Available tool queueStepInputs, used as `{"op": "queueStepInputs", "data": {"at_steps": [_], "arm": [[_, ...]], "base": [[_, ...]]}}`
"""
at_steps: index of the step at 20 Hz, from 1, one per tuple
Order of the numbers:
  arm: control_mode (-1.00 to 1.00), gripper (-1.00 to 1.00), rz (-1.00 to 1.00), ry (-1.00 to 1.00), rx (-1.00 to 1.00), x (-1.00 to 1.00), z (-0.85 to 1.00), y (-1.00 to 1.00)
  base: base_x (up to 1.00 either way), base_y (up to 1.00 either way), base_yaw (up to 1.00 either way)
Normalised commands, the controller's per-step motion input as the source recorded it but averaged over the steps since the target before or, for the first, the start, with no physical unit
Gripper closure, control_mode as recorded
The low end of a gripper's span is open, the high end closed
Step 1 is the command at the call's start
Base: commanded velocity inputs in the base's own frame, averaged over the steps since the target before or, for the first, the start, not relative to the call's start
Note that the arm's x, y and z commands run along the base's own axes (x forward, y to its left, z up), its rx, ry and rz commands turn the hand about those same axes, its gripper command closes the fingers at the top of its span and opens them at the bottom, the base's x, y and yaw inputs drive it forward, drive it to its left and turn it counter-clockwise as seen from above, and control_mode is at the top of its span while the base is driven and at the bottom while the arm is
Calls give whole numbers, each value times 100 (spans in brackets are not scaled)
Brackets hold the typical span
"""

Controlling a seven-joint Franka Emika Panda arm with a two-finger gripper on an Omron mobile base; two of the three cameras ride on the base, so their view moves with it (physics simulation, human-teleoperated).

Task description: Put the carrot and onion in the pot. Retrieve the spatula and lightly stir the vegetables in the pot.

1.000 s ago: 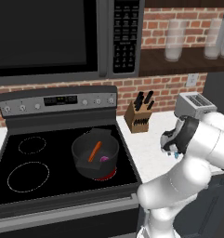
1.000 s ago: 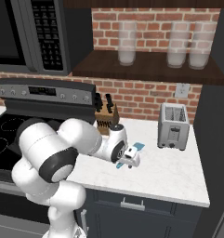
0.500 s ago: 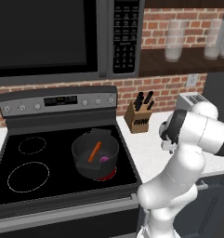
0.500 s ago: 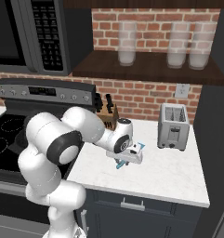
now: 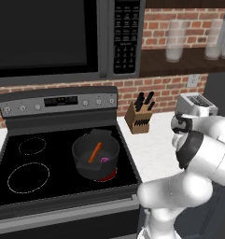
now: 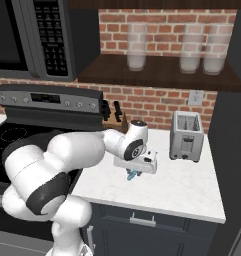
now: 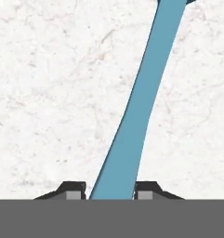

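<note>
My arm bends low over the tabletop (image 6: 192, 185); fingers (image 7: 74, 191) pinch the slim light-blue spatula (image 7: 142, 102).

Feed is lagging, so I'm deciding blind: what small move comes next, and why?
Probably lift straight up. The pincer sits low on the counter with its tips flanking the spatula handle, and the carrot and onion are already in the pot.

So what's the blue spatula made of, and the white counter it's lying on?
The spatula looks like smooth plastic: flat, even blue with a matte finish and no shine or grain, though that is a guess from its look. The counter looks like polished marble or stone: white with faint grey and pinkish veins running through it.
</note>
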Motion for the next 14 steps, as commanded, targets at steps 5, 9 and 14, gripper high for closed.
{"op": "queueStepInputs", "data": {"at_steps": [5, 9, 14], "arm": [[-100, 100, 31, -3, -16, -91, 100, 18], [-100, 100, 49, 0, -30, -99, 100, 47], [-100, 100, 52, 4, -25, -62, 100, 46]], "base": [[0, 0, 0], [0, 0, 0], [0, 0, 0]]}}
